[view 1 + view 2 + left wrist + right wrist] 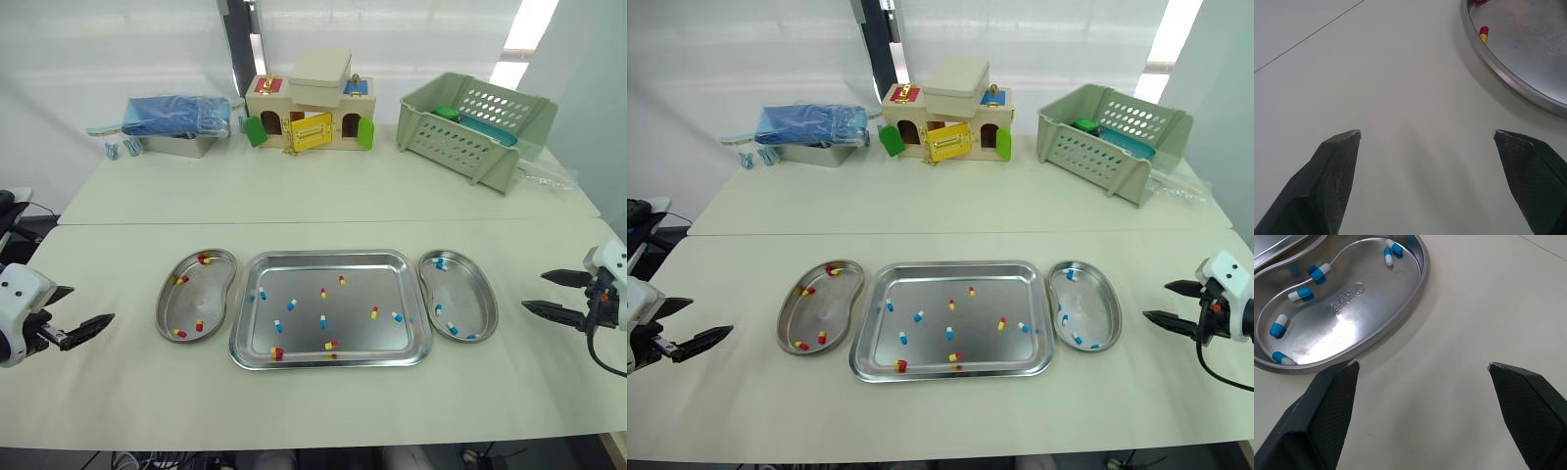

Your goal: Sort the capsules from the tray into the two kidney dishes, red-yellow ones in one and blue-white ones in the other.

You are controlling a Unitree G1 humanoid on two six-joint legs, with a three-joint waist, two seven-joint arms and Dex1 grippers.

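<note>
A steel tray (323,254) lies mid-table holding several loose capsules, among them a red-yellow one (276,353) and a blue-white one (262,294). The left kidney dish (211,294) holds several red-yellow capsules (204,258). In the right kidney dish (468,294) lie several blue-white capsules (1299,293). My left gripper (92,303) hovers open, low over the table, left of the left dish, with nothing in it; its wrist view shows that dish's rim (1498,73) ahead. My right gripper (533,291) is open and empty to the right of the right dish (1352,308).
At the back of the table stand a metal box with a blue bag (176,122), a toy house with coloured doors (312,113) and a pale green basket (475,127). A seam (323,220) crosses the table behind the tray.
</note>
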